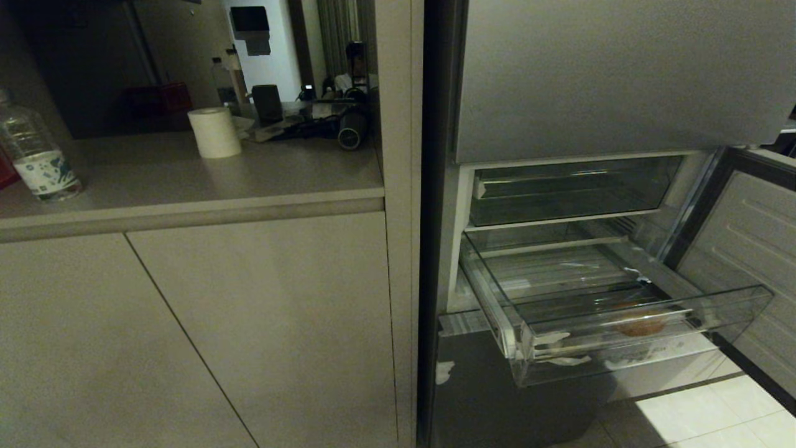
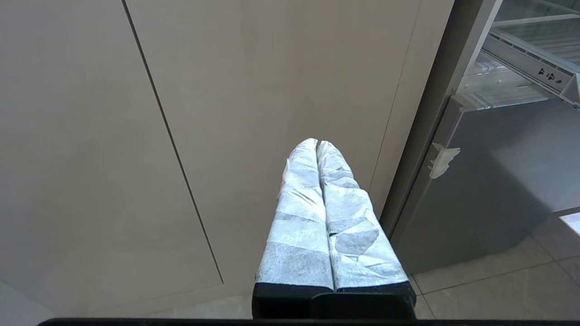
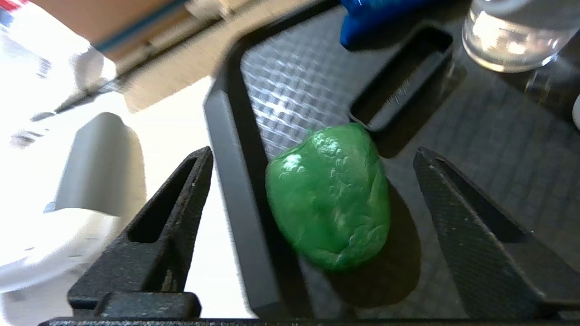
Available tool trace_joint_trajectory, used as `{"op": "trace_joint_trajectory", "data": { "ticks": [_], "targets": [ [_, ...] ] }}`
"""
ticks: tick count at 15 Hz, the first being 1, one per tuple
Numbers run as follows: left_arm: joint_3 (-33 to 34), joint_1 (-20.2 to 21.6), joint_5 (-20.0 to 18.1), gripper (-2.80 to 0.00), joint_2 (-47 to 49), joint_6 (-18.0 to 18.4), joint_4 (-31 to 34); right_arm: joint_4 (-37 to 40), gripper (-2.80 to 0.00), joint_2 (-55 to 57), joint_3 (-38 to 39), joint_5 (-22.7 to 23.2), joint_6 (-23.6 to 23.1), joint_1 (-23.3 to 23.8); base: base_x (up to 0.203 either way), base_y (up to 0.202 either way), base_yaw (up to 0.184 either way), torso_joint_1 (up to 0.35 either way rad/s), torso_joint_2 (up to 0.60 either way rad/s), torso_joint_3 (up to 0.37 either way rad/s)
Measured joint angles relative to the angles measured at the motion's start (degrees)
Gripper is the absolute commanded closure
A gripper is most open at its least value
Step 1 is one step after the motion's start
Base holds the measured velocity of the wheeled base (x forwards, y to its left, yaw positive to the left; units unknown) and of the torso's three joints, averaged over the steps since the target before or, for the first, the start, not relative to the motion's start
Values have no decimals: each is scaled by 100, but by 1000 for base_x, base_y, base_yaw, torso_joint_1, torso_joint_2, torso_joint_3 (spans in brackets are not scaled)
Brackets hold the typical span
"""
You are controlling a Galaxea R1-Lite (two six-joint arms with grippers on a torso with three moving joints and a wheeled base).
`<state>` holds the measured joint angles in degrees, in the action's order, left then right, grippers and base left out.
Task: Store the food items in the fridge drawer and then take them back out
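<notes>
The green lump [image 3: 328,199] lies on a black textured tray [image 3: 476,136], just inside the tray's raised edge, beside a rectangular recess in the tray floor. The right gripper [image 3: 312,181] hangs over it with its black fingers [image 3: 172,213] spread wide, one to either side of the lump and neither touching it. At the tray's far side stand the base of a clear bottle [image 3: 512,36] and a blue thing [image 3: 380,13] that cannot be made out. Neither this gripper nor the tray shows in the head view.

The orange-brown piece [image 1: 639,323] lies in the drawer [image 1: 622,354], at its near right, close behind the front lip. The drawer is pulled out of the fridge [image 1: 622,74], with white sticker scraps on its front. Above it sits a shallower clear tray [image 1: 566,193], pushed in. The fridge door [image 1: 746,236] stands open on the right, over pale floor tiles [image 1: 703,410].

Left of the fridge is a beige cabinet [image 1: 249,323] with a counter [image 1: 186,180] on top. On the counter stand a water bottle [image 1: 34,155] at the far left and a paper roll [image 1: 214,132] further right, with dark clutter behind.

The left gripper [image 2: 317,145] is low before the cabinet doors, its white-wrapped fingers [image 2: 299,217] pressed together and holding nothing.
</notes>
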<state>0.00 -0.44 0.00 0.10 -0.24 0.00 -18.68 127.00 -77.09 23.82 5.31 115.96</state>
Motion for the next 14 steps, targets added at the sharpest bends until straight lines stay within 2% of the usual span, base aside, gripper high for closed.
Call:
{"op": "trace_joint_trajectory", "data": {
  "ticks": [4,8,10,12,14],
  "targets": [
    [0,0,0,0,0,0,0,1,-280,-817,127,58,487,68,0,0,0,0,0,0],
    [0,0,0,0,0,0,0,-21,-280,-2189,184,143,1391,72,0,0,0,0,0,0],
    [0,0,0,0,0,0,0,-131,-280,-2923,162,438,1924,-9,0,0,0,0,0,0],
    [0,0,0,0,0,0,0,-221,-280,-3558,107,709,2341,-280,0,0,0,0,0,0],
    [0,0,0,0,0,0,0,-228,-280,-4011,210,586,2417,-801,0,0,0,0,0,0]
  ]
}}
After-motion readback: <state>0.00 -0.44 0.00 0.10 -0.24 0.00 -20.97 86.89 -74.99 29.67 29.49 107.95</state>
